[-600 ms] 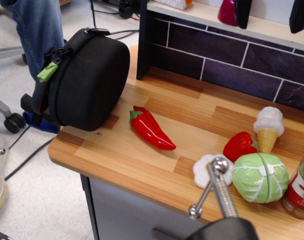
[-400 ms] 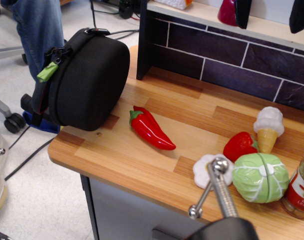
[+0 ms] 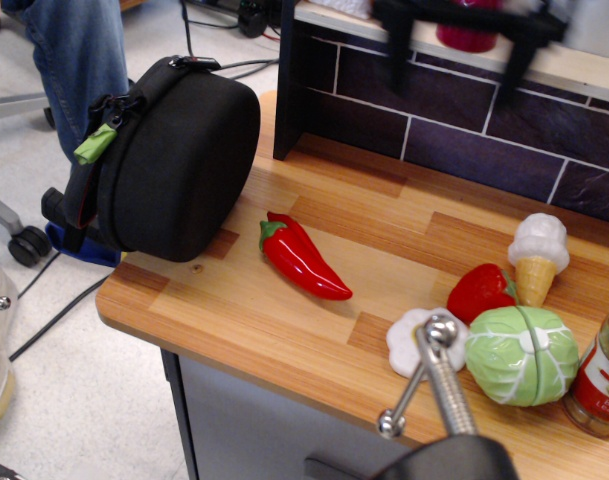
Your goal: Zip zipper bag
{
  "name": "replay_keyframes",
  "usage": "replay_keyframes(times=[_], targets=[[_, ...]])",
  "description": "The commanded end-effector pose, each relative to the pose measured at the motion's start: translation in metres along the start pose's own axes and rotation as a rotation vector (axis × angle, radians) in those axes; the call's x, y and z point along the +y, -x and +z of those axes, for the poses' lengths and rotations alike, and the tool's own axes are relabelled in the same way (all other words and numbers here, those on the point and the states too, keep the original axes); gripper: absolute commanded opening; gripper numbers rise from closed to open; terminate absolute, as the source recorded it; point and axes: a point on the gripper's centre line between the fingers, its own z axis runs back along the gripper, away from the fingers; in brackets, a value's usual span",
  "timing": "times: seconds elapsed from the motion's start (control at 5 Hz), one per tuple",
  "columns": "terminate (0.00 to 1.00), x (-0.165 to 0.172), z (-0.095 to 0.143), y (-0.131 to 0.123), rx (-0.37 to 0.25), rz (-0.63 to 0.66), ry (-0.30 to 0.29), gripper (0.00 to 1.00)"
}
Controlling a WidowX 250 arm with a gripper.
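The zipper bag (image 3: 169,160) is seen well left of the blurred gripper (image 3: 466,45), whose fingers (image 3: 398,50) are spread, grasping nothing.

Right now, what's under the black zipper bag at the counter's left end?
The zipper bag stands on edge on the wooden counter, partly overhanging its left end. Below the overhang, something blue shows near the floor. The counter beneath the bag is covered.
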Motion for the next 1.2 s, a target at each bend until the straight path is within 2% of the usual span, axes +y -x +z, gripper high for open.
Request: replay_keyframes(times=[0.0,0.2,0.4,0.6,0.8,1.0], targets=[[0.0,0.092,0.034,0.038,-0.041,-0.151,-0.027,1.0],[0.0,0.143,0.028,0.041,-0.04,-0.242,-0.099,1.0],[0.0,0.173,0.009,0.035,-0.094,-0.339,-0.159,1.0],[0.0,0.186,-0.012,0.028,-0.097,-0.373,-0.196,1.0],[0.0,0.19,-0.027,0.026,-0.137,-0.4,-0.202,1.0],[0.0,0.189,-0.039,0.018,-0.143,-0.409,-0.217,1.0]])
